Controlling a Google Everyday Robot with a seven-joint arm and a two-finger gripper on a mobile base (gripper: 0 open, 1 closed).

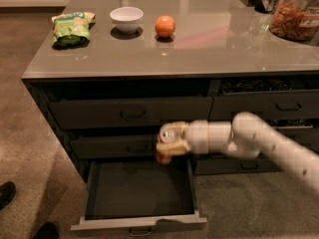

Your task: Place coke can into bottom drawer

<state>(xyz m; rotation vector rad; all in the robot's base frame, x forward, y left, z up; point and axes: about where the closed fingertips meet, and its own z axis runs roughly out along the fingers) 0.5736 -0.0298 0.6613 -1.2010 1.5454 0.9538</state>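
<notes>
The coke can [165, 143], red with a silver top, is held upright in my gripper [168, 142], which is shut on it. The gripper and can hang just above the far right part of the open bottom drawer [139, 189], in front of the middle drawer's face. The bottom drawer is pulled out, and its dark inside is bare. My white arm [249, 136] reaches in from the right.
On the grey counter [209, 44] sit a round orange fruit [165, 26], a white bowl [126, 19], a green chip bag [72, 28] and a snack jar [295, 15]. Shut upper drawers [130, 112] stand above the open one. A dark shoe [6, 193] is at the left edge.
</notes>
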